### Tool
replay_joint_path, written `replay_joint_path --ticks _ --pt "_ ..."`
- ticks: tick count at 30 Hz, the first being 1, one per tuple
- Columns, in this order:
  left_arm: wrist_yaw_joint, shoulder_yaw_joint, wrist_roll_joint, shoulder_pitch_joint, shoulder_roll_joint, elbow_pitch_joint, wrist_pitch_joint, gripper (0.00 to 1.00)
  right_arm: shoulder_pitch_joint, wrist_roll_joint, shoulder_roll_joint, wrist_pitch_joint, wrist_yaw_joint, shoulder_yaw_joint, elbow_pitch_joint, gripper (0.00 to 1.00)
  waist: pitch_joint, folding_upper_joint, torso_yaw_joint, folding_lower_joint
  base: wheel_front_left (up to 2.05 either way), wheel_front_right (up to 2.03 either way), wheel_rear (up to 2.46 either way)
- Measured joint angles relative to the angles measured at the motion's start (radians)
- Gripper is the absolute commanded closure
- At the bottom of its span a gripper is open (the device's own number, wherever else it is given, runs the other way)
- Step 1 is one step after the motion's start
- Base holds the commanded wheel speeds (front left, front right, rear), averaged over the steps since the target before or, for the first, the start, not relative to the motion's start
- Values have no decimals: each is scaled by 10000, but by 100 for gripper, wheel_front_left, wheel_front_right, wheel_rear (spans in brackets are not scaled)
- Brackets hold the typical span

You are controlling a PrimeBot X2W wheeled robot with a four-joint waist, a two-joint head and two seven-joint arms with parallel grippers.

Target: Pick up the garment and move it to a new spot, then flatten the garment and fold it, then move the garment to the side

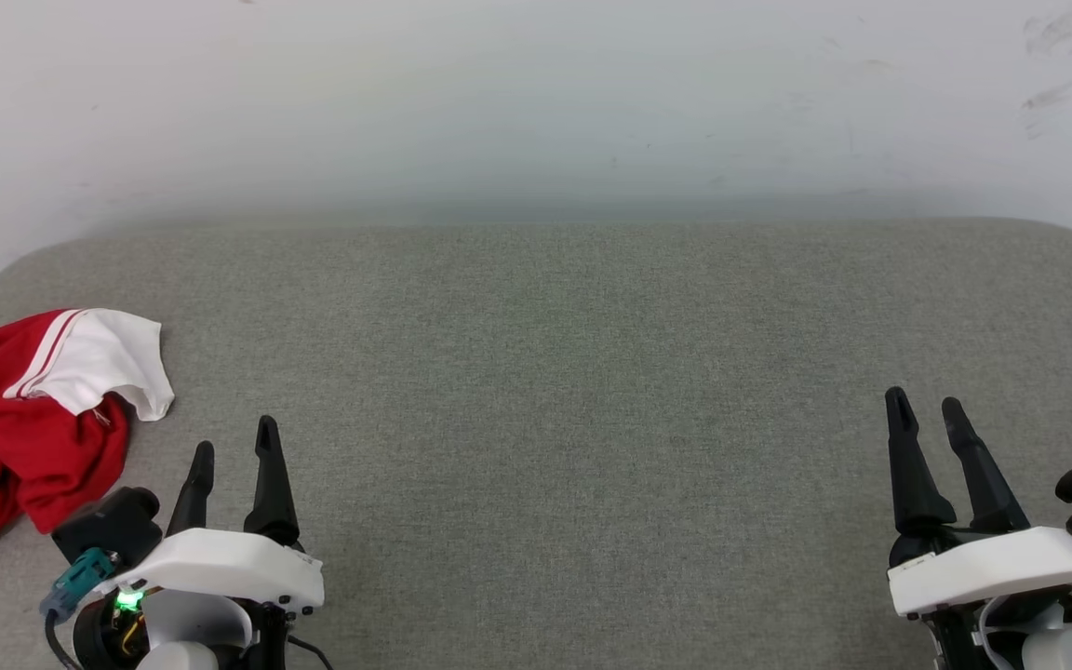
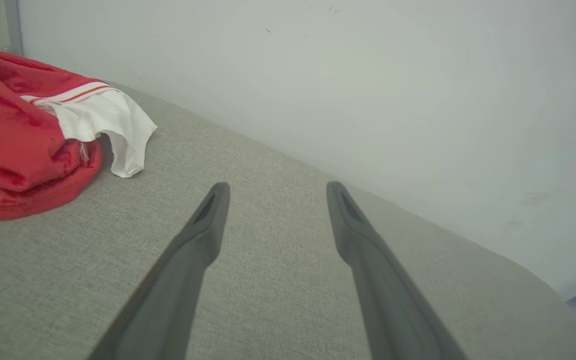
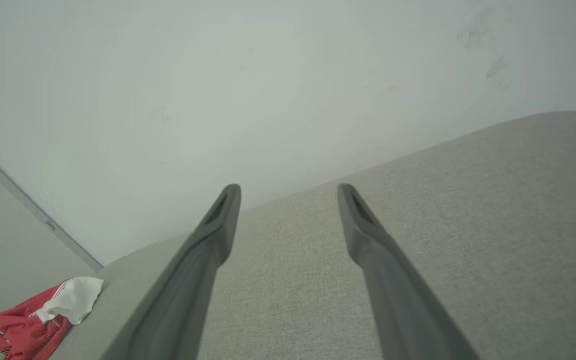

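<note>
The garment point(image 1: 24, 437) is a red shirt with a white sleeve and striped trim, lying crumpled at the left edge of the grey cushioned surface point(image 1: 573, 391). It also lies at the upper left of the left wrist view point(image 2: 23, 145) and small at the lower left of the right wrist view point(image 3: 43, 315). My left gripper point(image 1: 234, 451) is open with nothing between its fingers, just right of the garment and apart from it. At the lower right my right gripper point(image 1: 927, 409) stands open over bare fabric, far from the garment.
A pale wall point(image 1: 536, 102) rises right behind the surface. The surface has rounded far corners, and its left edge runs just beyond the garment. A wall corner and a strip of floor show at the left of the right wrist view.
</note>
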Motion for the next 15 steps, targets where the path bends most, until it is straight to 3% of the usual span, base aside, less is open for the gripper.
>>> replay_joint_path --ticks 15 --pt "790 -857 1411 1 545 -276 -401 0 1 -1967 0 -401 2 86 -100 0 26 0 12 0 0 0 0"
